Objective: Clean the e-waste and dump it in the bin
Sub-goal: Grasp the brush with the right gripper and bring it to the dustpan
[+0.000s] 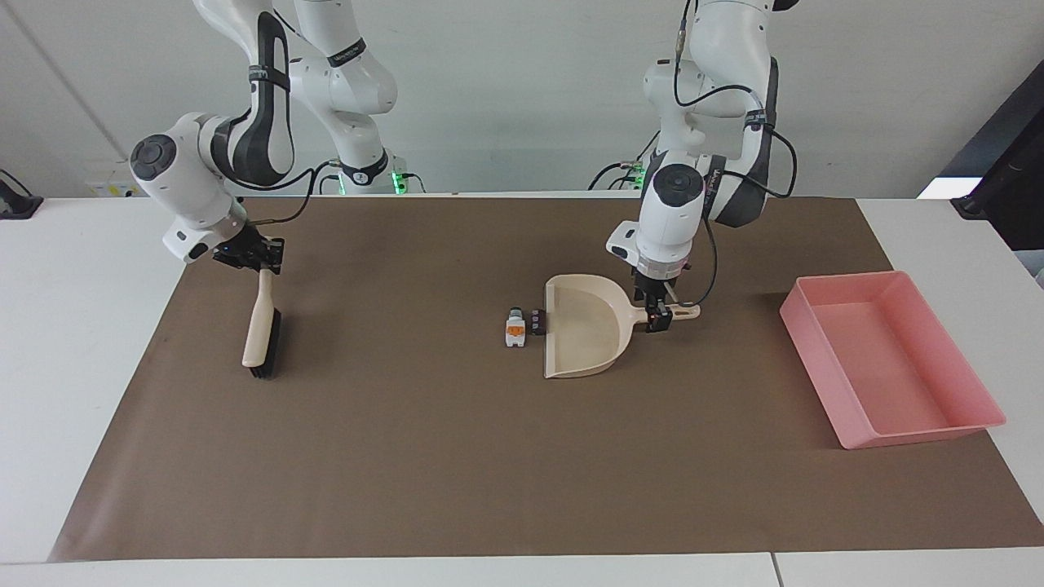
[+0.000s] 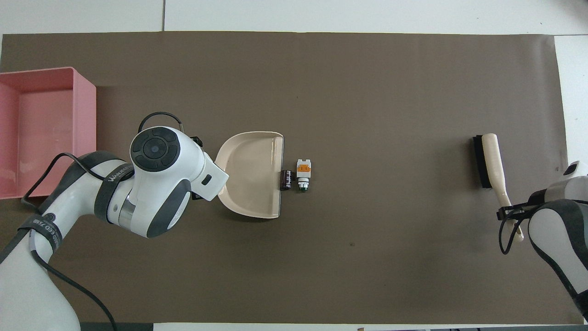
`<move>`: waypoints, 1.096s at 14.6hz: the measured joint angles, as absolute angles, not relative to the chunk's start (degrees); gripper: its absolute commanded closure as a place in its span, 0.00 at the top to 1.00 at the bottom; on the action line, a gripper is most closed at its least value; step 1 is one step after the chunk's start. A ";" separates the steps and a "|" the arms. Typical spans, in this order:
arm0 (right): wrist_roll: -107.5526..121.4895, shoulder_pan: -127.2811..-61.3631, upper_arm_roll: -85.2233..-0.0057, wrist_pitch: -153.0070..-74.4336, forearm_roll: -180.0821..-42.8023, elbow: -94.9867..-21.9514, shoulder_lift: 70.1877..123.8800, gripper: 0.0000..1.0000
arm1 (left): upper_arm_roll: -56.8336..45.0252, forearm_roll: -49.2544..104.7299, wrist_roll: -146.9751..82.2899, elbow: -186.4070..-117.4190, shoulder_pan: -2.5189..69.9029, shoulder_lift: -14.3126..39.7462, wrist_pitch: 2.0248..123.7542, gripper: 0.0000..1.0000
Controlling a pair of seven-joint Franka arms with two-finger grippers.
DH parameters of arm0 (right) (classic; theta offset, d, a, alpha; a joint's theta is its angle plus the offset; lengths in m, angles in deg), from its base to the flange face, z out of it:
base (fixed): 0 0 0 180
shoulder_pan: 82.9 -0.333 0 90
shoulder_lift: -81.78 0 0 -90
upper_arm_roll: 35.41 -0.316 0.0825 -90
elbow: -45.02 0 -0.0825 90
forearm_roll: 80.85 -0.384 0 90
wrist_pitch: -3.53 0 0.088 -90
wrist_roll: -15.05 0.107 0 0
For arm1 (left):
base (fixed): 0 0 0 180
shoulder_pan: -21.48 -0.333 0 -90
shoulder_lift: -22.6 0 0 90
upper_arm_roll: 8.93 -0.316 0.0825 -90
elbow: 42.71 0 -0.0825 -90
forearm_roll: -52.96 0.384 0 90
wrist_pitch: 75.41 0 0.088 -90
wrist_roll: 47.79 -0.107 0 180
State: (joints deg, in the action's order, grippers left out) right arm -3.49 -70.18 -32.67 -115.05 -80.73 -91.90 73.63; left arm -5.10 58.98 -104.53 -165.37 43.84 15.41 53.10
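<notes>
The right gripper is clamped shut on the handle of the brush, which is tilted on the brown mat at the right arm's end. The left gripper is set on the handle of the dustpan; whether its jaws pinch it cannot be told. The e-waste, a white-grey block beside a small dark piece, is found touching the dustpan's mouth, and the pink bin is placed well apart at the left arm's end.
</notes>
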 measured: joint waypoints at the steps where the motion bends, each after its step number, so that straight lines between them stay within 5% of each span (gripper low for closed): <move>1: -1.81 -71.57 -32.72 -112.80 -80.74 -90.06 73.06 0.00 | -5.10 58.99 -104.65 -165.53 43.84 15.37 53.10 0.34; 3: 3.86 -76.27 -32.96 -108.66 -80.85 -87.38 70.81 0.00 | -5.10 59.01 -104.81 -165.63 43.84 15.31 53.10 0.05; 4: 7.85 -79.61 -33.14 -106.80 -80.90 -86.85 69.34 0.00 | -5.10 59.02 -104.90 -165.63 43.84 15.31 53.09 0.00; 10: 32.20 -106.44 -34.31 -101.72 -81.23 -87.71 66.22 0.00 | -5.07 59.21 -105.08 -165.08 43.89 15.31 51.23 0.00; 16: 36.86 -119.22 -34.25 -110.47 -80.87 -89.14 73.73 0.00 | -5.05 65.50 -103.34 -163.00 47.05 15.31 46.79 0.00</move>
State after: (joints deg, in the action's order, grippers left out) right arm 36.86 -119.22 -34.25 -110.47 -80.87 -89.14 73.73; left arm -5.05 65.50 -103.34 -163.00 47.05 15.31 46.79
